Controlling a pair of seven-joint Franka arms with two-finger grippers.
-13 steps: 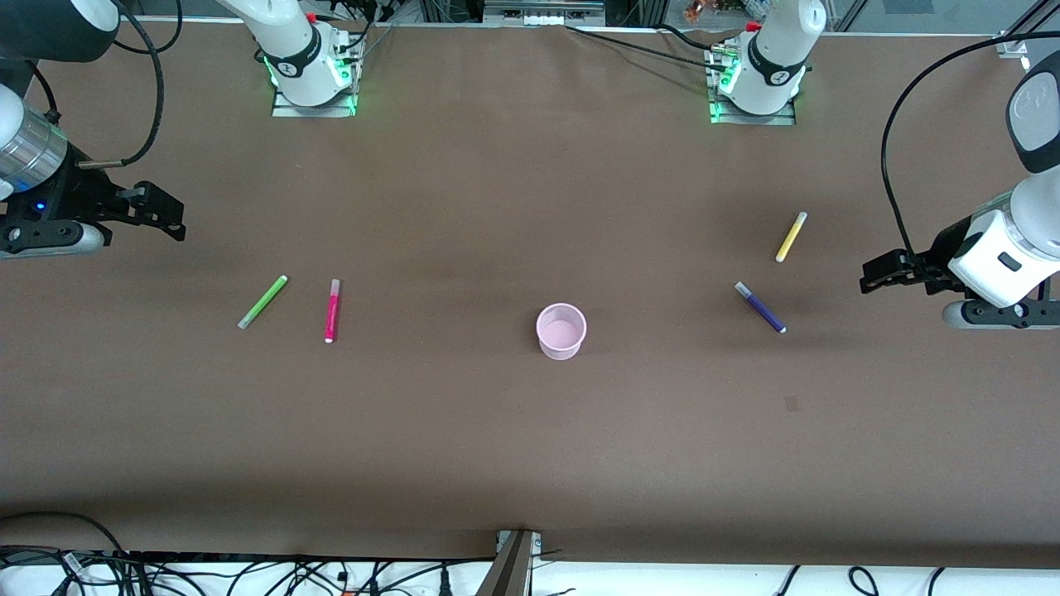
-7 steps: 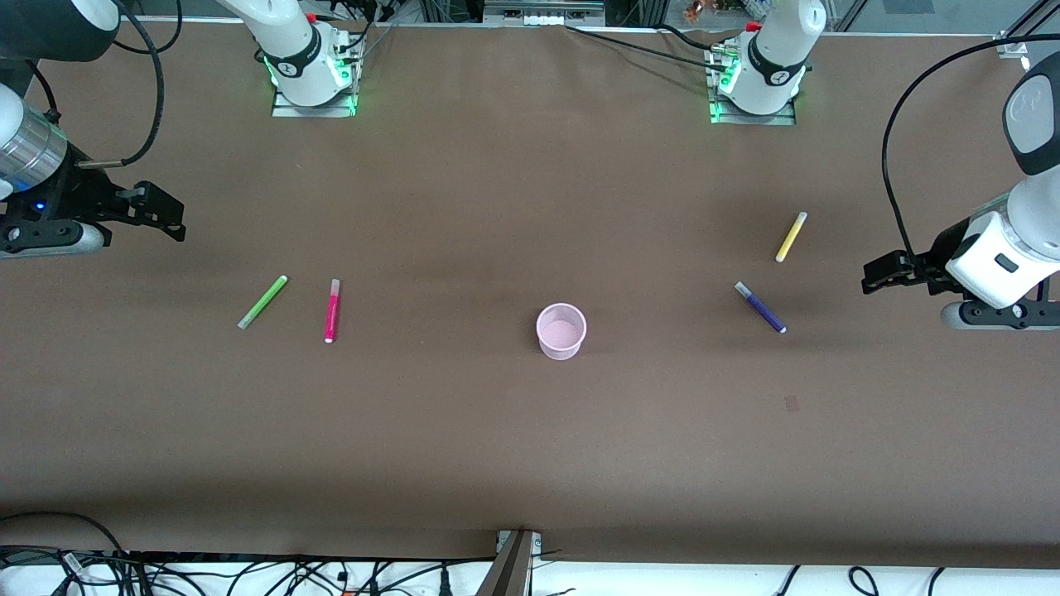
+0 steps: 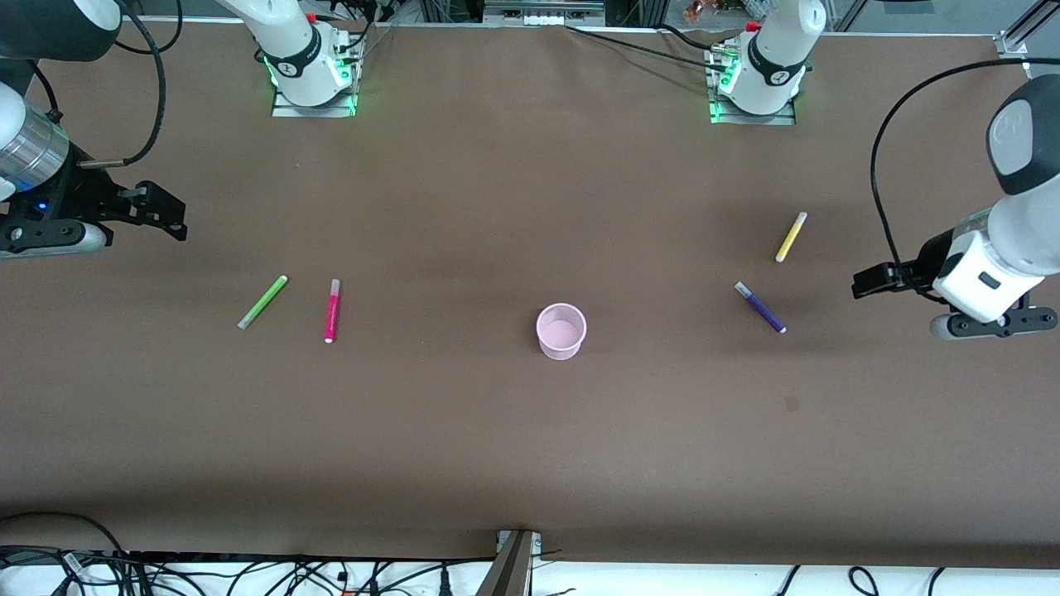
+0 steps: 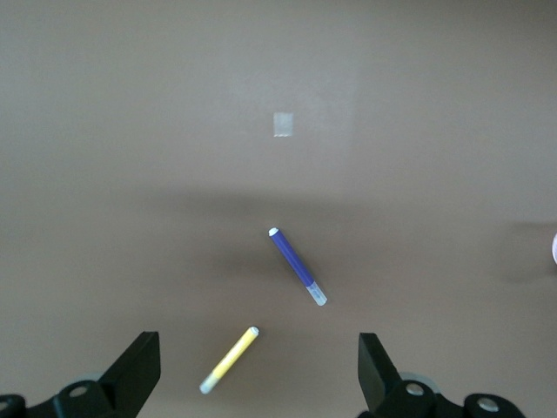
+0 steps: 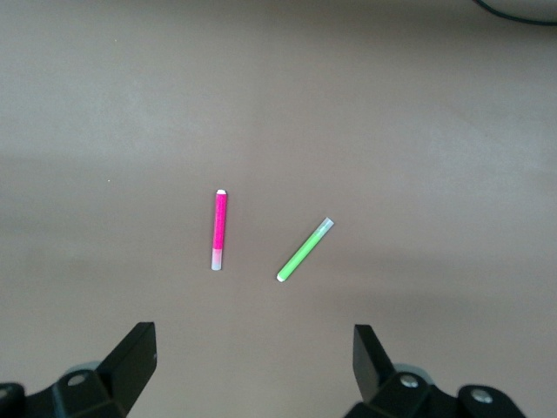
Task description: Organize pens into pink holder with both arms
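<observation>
The pink holder (image 3: 561,330) stands upright mid-table. The lime green pen (image 3: 262,301) and magenta pen (image 3: 332,310) lie toward the right arm's end; both show in the right wrist view, green (image 5: 305,249) and magenta (image 5: 219,230). The yellow pen (image 3: 791,237) and dark purple pen (image 3: 760,307) lie toward the left arm's end, and show in the left wrist view, yellow (image 4: 230,360) and purple (image 4: 297,266). My left gripper (image 3: 865,283) is open in the air beside these two pens. My right gripper (image 3: 170,218) is open and empty, up at the right arm's end.
The brown table cover (image 3: 530,430) runs to the front edge, where cables (image 3: 248,575) and a metal bracket (image 3: 515,559) sit. The arm bases (image 3: 310,70) stand along the back edge. A small pale square mark (image 4: 283,124) is on the cover.
My left gripper has moved slightly toward the purple and yellow pens, and its arm has leaned inward. My right arm has stayed put. No pen has moved.
</observation>
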